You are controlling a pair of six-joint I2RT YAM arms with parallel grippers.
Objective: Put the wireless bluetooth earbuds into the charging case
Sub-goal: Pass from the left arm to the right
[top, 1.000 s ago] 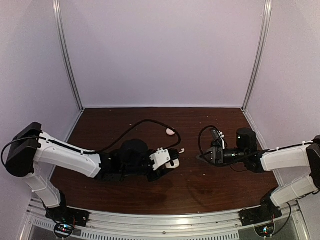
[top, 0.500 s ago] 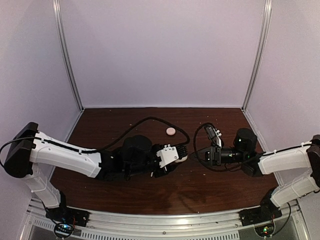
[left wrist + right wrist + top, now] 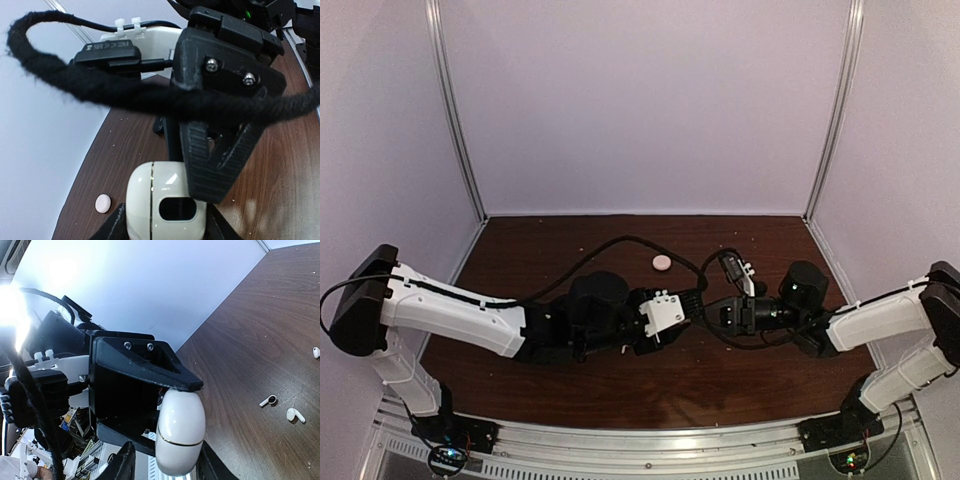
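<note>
**Both tools meet at the case**

Your left tool (image 3: pixel 165 225) is clamped on the glossy white oval plastic charging case (image 3: pixel 150 200). Your right tool (image 3: pixel 167 465) straddles the same case, jaws part open, one finger clear of it. Beyond, two small white stemmed earbuds (image 3: pixel 268 400) lie loose on the dark brown wooden bench (image 3: pixel 260 315), well apart from the case

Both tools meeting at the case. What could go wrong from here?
1. The left tool holds the charging case off the table while the right tool crowds it; a mismatched pull may drop it.
2. The black cable loops close over both tools and may snag.
</note>
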